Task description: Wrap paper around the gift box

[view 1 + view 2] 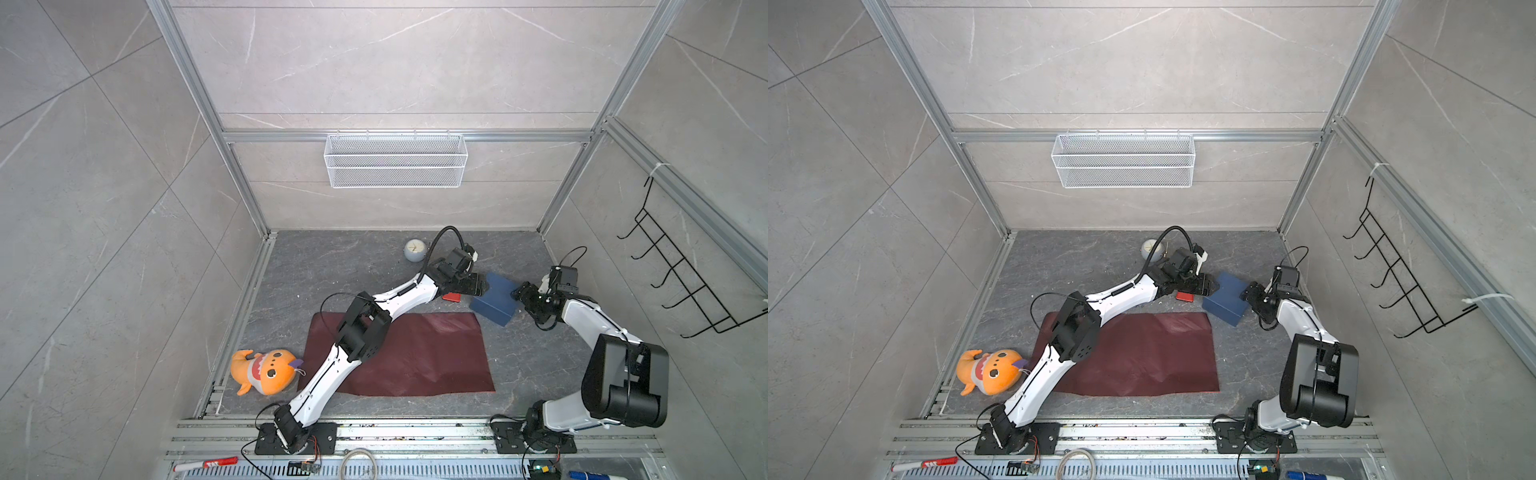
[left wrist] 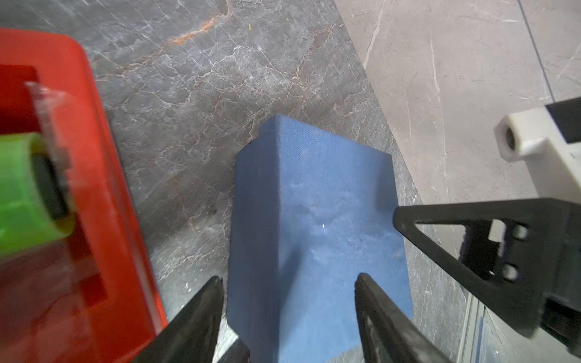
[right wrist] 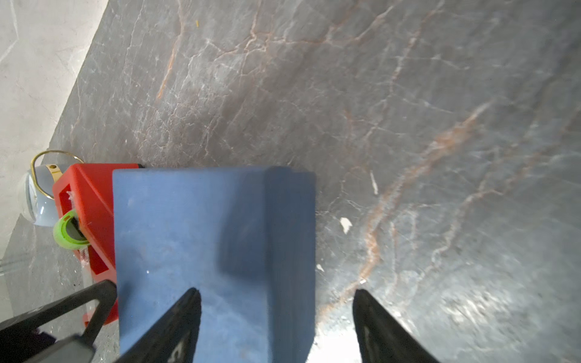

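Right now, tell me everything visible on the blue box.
The blue box is flat, squarish, matte and cloth-textured, scuffed pale on top. It sits on the grey table, off the paper, beside the red tape dispenser. The left gripper and right gripper straddle opposite edges, jaws open; contact unclear.

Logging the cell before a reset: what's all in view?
gift box: one, navy, floor, between the grippers
paper: one, maroon, flat mid-floor
tape dispenser: one, red, left of gift box
clock: one, pale grey, near back wall
plush shark: one, orange, floor's left edge
wire basket: one, white, back wall
hook rack: one, black, right wall
marker: one, red-white, front rail
left gripper: one, black, box's left end
right gripper: one, black, box's right end
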Motion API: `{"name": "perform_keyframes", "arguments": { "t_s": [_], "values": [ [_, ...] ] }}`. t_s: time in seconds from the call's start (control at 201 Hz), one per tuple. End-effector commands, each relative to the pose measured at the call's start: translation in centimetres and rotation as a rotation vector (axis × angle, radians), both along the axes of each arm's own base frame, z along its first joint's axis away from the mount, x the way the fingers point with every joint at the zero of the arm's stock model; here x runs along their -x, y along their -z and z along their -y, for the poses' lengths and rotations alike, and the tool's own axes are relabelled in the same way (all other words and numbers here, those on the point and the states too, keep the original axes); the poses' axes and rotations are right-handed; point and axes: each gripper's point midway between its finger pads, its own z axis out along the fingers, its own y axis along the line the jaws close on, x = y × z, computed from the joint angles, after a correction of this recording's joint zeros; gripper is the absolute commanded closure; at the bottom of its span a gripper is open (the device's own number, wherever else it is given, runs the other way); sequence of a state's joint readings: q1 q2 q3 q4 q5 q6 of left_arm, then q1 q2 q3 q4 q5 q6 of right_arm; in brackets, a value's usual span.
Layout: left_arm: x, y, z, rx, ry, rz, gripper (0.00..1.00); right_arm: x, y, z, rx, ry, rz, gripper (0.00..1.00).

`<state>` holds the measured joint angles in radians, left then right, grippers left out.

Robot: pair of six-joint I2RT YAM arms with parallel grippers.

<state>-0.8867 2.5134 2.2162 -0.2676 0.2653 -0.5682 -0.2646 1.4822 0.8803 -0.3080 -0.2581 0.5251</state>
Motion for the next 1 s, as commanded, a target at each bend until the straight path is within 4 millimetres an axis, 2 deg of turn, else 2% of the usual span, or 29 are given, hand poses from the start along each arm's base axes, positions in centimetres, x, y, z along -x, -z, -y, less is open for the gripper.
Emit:
{"name": "perform_keyframes", "arguments": {
  "t_s": [0.0,0.129,0.408,0.637,0.826,0.991],
  "values": [
    [0.2,-0.2,0.9,0.009,0.018,-0.031,0.33,-0.3,-0.7,-0.1,-0.021,0.013,0.041,0.23],
    [0.4,0.6,1.7,0.004,0.029,-0.061,0.34,-0.5,-0.2,-0.8,-0.07,-0.002,0.054,0.27],
    [2.9,1.3,2.7,0.0,0.077,-0.124,0.35,-0.4,0.9,-1.1,-0.128,-0.012,0.057,0.29],
    [4.0,1.7,3.6,0.031,0.093,-0.174,0.3,0.1,1.8,-2.1,-0.176,-0.041,0.082,0.29],
    [4.5,1.8,4.6,0.066,0.114,-0.211,0.29,-0.6,0.6,-2.8,-0.198,-0.085,0.164,0.3],
    [5.5,-0.4,5.6,0.131,0.156,-0.234,0.31,-0.6,-1.1,-3.9,-0.249,-0.114,0.236,0.33]
  ]
}}
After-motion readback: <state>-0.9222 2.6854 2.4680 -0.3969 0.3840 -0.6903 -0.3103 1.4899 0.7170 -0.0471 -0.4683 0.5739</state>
